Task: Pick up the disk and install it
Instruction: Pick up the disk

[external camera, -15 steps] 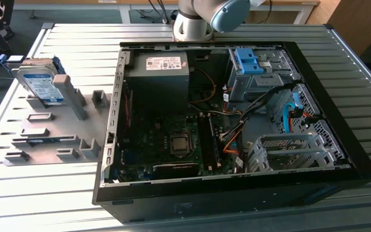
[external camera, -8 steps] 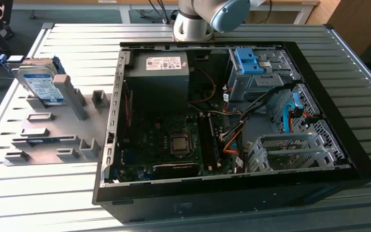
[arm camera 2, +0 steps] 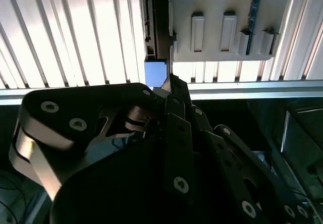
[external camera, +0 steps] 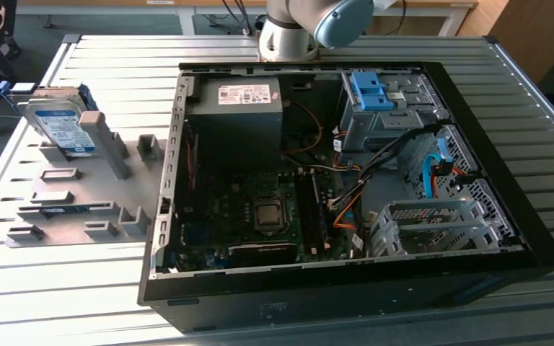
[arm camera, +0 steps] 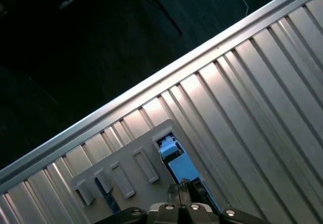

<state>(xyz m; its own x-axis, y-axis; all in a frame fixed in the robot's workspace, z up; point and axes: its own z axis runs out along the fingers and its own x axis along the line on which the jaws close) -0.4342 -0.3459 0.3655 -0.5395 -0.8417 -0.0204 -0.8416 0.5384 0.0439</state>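
Silver metal with a white-and-blue label and blue plastic rail, the flat rectangular disk (external camera: pixel 58 124) leans in the grey slotted holder (external camera: pixel 75 210) on the ribbed metal table (external camera: pixel 522 90), while the gripper (arm camera: pixel 180 186) hangs above it, fingertips pinched together, empty.

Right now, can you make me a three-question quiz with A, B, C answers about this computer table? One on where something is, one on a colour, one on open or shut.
1. Where is the disk?
A) in the grey holder beside the computer case
B) inside the case
C) on the floor

2. What colour is the plastic bracket inside the case?
A) red
B) green
C) blue

3. The case is:
A) open
B) shut
C) upside down

Answers:
1 A: the disk sits in the holder, on the exterior view's left of the case.
2 C: it is bright blue.
3 A: the motherboard shows.
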